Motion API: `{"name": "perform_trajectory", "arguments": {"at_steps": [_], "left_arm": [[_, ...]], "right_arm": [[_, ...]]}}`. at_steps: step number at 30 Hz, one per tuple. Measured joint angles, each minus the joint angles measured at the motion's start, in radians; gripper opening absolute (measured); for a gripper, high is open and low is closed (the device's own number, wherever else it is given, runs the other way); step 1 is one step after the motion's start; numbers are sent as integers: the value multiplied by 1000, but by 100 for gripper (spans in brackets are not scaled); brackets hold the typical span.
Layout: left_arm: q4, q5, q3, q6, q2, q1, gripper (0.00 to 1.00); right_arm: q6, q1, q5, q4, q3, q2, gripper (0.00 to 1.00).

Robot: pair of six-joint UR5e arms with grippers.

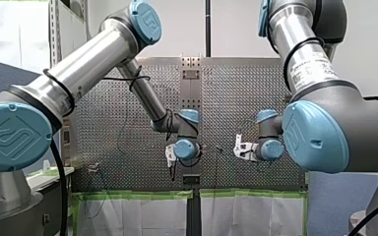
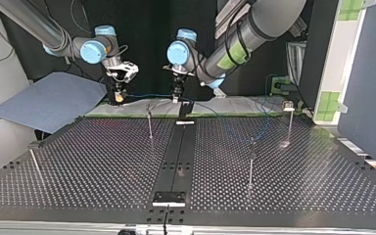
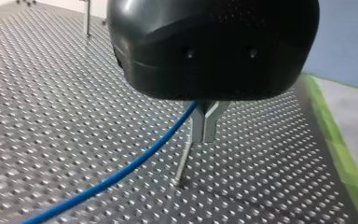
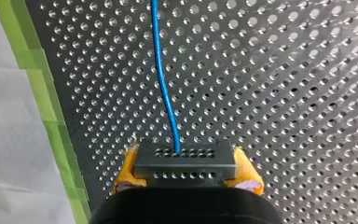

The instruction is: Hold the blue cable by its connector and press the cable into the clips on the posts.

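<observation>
Jaws of right gripper clamp dark perforated connector; thin blue cable exits toward 12 o'clock. Nearer the clips: left gripper, jaws pinching that cable over a slim metal post.

table: perforated metal, dull sheen | blue cable: smooth plastic jacket | connector: matt black

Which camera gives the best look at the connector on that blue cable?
The right wrist view: the connector shows close up, a dark block clamped between yellow pads, the cable leaving it. The top view shows only a speck at my right gripper; front, nothing clear; left wrist, just cable.
</observation>
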Motion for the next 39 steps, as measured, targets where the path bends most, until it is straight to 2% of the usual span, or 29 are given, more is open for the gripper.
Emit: {"name": "perform_trajectory", "arguments": {"at_steps": [9, 15, 21, 25, 32, 39], "left_arm": [[-34, 37, 72, -1, -19, 0, 0], [-54, 30, 105, -5, -46, -1, 0], [-66, 26, 133, -5, -71, -3, 0], [-77, 40, 162, -11, -77, -12, 0], [-112, 49, 222, -27, -122, -31, 0], [-111, 46, 231, -32, -129, -31, 0]], "right_arm": [[-22, -21, -83, -50, -4, 15, 0], [-32, -31, -126, -77, -4, 16, 0], [-36, -37, -134, -81, -6, 17, 0], [-34, -43, -136, -82, -7, 17, 0], [-29, -56, -138, -80, -18, 18, 0], [-21, -73, -141, -75, -41, 30, 0]]}}
